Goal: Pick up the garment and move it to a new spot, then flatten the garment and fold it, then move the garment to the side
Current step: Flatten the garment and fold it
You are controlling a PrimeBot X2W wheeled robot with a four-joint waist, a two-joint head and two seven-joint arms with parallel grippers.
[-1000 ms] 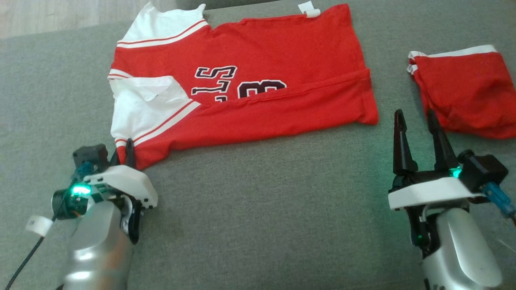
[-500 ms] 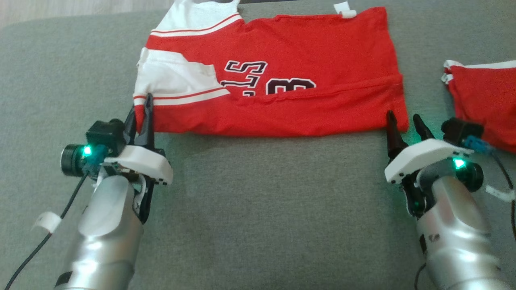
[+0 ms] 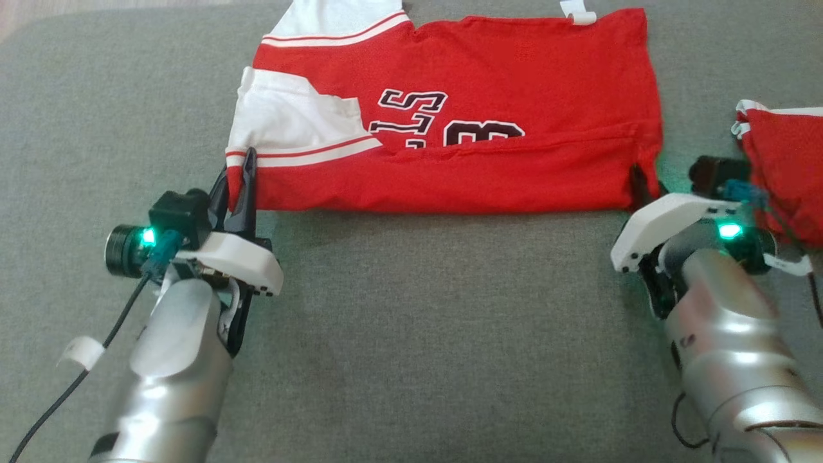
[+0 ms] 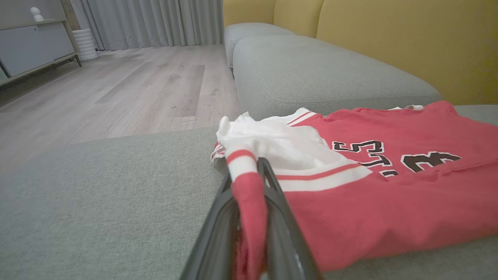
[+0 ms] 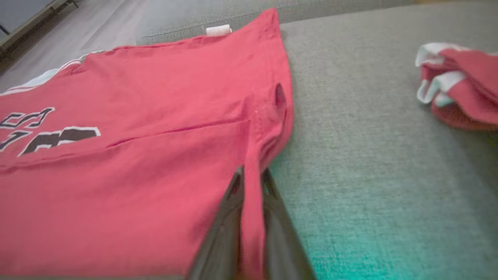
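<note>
I hold red-and-white cotton jersey (image 3: 514, 77): left gripper (image 3: 239, 175) pinching red folded corner, right gripper (image 5: 253, 177) pinching hem corner (thin bite); uneven pull across grey fabric cushion (image 3: 418, 321) could slip it.

The left claw (image 3: 238, 170), at the lower left of the frame, pinches a corner of the garment (image 3: 514, 64); the right claw (image 3: 645, 183), at the right, pinches another. Both forearms rise from below.

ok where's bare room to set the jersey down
Widest bare cushion: in front of the jersey, between left hand and right hand. Also bare left of the sleeve. Crowded on the right: the right hand sits in the gap between jersey and red bundle.
</note>
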